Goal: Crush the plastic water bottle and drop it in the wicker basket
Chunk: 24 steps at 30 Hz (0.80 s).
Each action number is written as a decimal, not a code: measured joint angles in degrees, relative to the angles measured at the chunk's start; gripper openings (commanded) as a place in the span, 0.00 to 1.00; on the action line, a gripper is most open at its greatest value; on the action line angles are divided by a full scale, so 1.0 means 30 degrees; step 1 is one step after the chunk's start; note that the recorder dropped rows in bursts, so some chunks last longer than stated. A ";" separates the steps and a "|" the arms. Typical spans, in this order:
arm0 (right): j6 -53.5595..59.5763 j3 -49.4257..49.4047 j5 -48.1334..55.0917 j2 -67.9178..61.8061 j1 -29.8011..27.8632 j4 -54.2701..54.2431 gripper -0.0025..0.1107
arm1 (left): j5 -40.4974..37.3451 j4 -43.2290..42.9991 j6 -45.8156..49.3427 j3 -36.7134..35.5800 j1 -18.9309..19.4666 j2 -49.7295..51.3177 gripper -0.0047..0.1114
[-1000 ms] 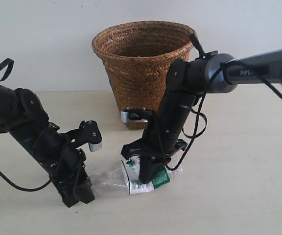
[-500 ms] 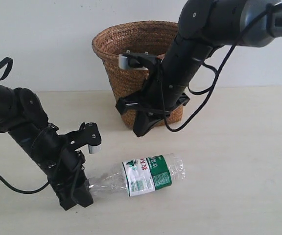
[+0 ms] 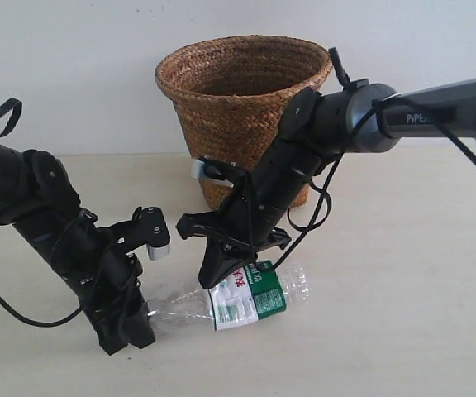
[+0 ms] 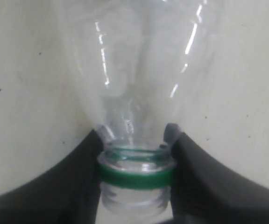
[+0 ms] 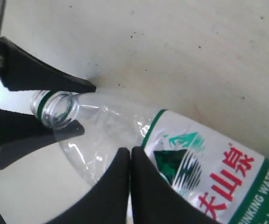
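Lying sideways: capless clear bottle, green-white label.

The left gripper slants down from its low arm, fingers pinching the bottle by its neck. The right gripper points downward, jaws pressed together.

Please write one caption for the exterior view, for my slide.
Left gripper clamps the neck of the plastic water bottle; shut right gripper presses its side; wicker basket behind.

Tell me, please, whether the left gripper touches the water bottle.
Touching: in the left wrist view the left gripper clamps the plastic water bottle at its neck.
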<state>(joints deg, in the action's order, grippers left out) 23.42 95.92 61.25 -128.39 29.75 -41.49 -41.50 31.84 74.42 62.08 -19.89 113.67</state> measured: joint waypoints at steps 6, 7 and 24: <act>0.0183 0.0243 -0.0260 -0.1225 -0.0034 -0.0497 0.02 | 0.0000 -0.0145 0.0000 -0.0033 0.0000 0.0000 0.08; 0.0226 0.0293 -0.0260 -0.1396 -0.0034 -0.0536 0.02 | 0.0000 -0.0145 0.0000 -0.0033 0.0000 0.0000 0.08; -0.0411 0.2328 0.1316 -0.3930 -0.0231 -0.1045 0.02 | 0.0097 -0.0325 0.0036 -0.0033 0.0075 0.0000 0.08</act>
<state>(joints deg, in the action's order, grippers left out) 22.19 102.91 65.20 -140.18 29.06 -44.63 -41.21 30.86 74.53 61.98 -19.67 113.67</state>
